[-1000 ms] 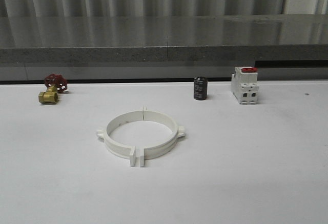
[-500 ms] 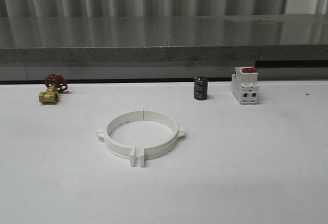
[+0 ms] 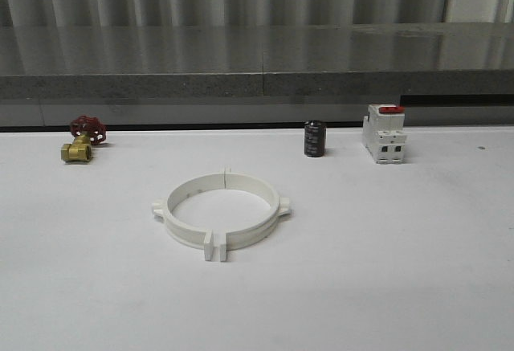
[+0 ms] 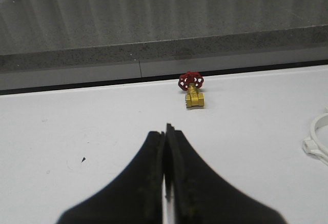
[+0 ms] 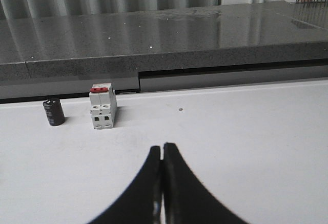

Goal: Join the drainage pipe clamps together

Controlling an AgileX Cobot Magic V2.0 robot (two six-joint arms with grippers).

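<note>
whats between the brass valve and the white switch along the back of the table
In the front view, a small black cylinder stands between the brass valve and the white switch, close to the switch. The rest of that stretch is bare white table.

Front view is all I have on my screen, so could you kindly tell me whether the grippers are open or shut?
Observer: In the left wrist view the left gripper is shut, its fingers pressed together with nothing between them.
Operator: Thank you, and the right one?
Observer: The right gripper is shut too and holds nothing; the white switch with a red top and a black cylinder stand beyond it.
Operator: Is either gripper near the drainage pipe clamps?
Observer: The left wrist view catches just the edge of the drainage pipe clamps off to the side, apart from the fingers; the brass valve sits farther ahead.
</note>
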